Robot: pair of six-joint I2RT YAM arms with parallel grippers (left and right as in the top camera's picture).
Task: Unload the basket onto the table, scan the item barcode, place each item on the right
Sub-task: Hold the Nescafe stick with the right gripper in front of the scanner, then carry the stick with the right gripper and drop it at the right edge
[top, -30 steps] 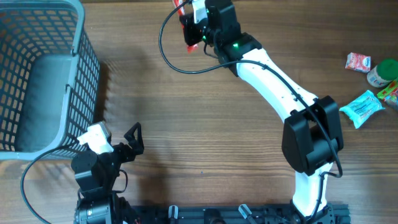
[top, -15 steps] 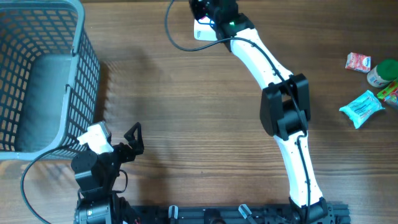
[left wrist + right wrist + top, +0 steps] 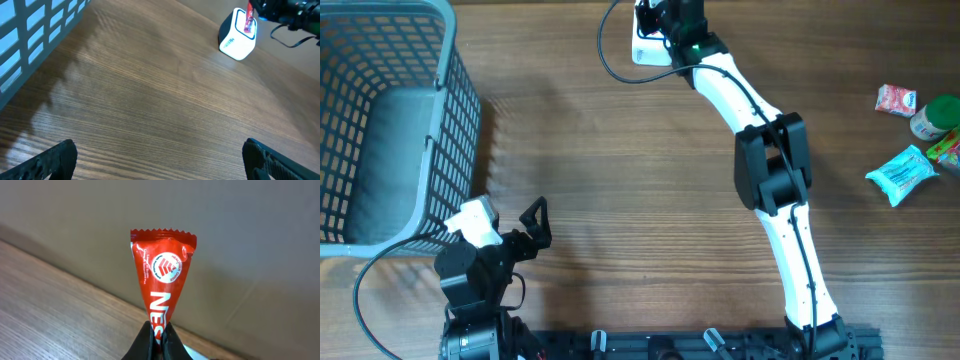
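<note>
At the far edge of the table (image 3: 620,180), we are holding our right arm (image 3: 730,90) stretched out long. Its right claw (image 3: 158,341) is clamping together on the bottom tip of a red packet (image 3: 161,280), the two fingers pinching so tight that only a sliver of wrapper is showing between them. Through the right wrist camera we are seeing the packet standing upright above the fingers and widening to a zigzag seal at the top, with a white round emblem and white letters on its face and a plain pale wall (image 3: 250,240) behind it. From the left wrist camera we are seeing the same packet hanging right at the upper face of the white scanner (image 3: 237,39), which is glowing red there; whether wrapper and scanner are touching we cannot tell. Overhead, the scanner is sitting just beside the right wrist, with a black cable (image 3: 601,50) looping next to it. Our left claw (image 3: 540,225) is resting near the table's near-left corner with its fingers spread wide apart over bare wood, just beside the grey mesh basket (image 3: 380,130). Well apart from all this, at the right edge, a pink packet (image 3: 896,99), a green-capped jar (image 3: 933,116) and a teal packet (image 3: 902,173) are lying close together.
</note>
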